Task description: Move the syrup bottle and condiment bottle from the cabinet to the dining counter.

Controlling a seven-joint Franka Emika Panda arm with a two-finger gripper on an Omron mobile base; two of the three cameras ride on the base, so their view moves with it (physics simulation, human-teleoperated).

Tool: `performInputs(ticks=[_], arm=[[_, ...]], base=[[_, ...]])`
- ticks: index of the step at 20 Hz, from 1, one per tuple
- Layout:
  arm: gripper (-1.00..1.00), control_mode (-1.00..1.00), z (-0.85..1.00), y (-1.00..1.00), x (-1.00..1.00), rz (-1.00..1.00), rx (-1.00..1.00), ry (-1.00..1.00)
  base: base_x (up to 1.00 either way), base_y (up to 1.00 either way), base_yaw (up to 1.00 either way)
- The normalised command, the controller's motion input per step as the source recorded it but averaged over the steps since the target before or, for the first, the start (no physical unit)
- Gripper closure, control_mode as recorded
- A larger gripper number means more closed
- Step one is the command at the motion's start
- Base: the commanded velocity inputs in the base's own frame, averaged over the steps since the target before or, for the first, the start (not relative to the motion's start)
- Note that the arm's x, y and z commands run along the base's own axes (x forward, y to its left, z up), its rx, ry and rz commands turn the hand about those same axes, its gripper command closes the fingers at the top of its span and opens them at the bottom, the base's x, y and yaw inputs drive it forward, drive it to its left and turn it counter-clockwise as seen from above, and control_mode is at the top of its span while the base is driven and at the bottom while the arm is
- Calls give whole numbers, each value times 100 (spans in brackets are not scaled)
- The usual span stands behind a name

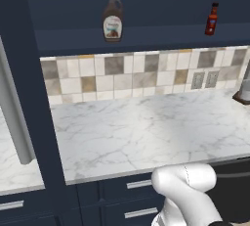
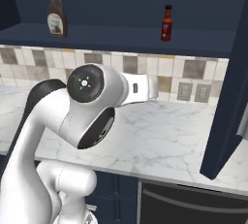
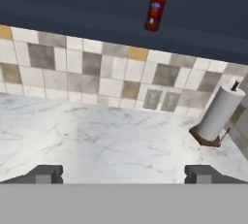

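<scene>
Cabinet door, left: a navy panel point(image 1: 29, 98) swung open, running down from the top of the left base view; its upper end is cut off by the frame.
Syrup bottle point(image 1: 112, 17): upright on the shelf of the open cabinet point(image 1: 146, 36), toward the left; long axis vertical, cap up, pale label facing the room. Whole in both base views.
Condiment bottle point(image 1: 211, 19): upright on the same shelf, well apart from the syrup bottle, to its right; long axis vertical, red cap up. In the hand view its cap is clipped by the top edge.
Tiled wall point(image 1: 136, 76): under the shelf, with two grey outlets point(image 1: 205, 79) toward the right.
Marble worktop point(image 1: 146, 132): under the tiles, bare across the middle.
Paper towel roll point(image 3: 219, 114): standing on a dark base at the right end of the worktop, leaning in the tilted hand view; in the left base view just a sliver shows at the right edge.
Cabinet door, right: a navy door point(image 2: 227, 87) hanging open in the right base view, top out of frame.
Gripper point(image 3: 124, 173): fingers spread wide with nothing between them, above the worktop and well below the shelf; just the two dark fingertips point(image 3: 46, 173) show.
Arm: its white elbow point(image 2: 92, 106) blocks part of the tiles and worktop in the right base view.
</scene>
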Motion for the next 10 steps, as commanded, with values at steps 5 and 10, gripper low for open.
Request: performInputs(ticks=[5, 10], arm=[[-100, -100, 1, 16, 39, -13, 14, 0], [-100, -100, 5, 22, 44, -18, 17, 0]], base=[[0, 0, 0], [0, 0, 0]])
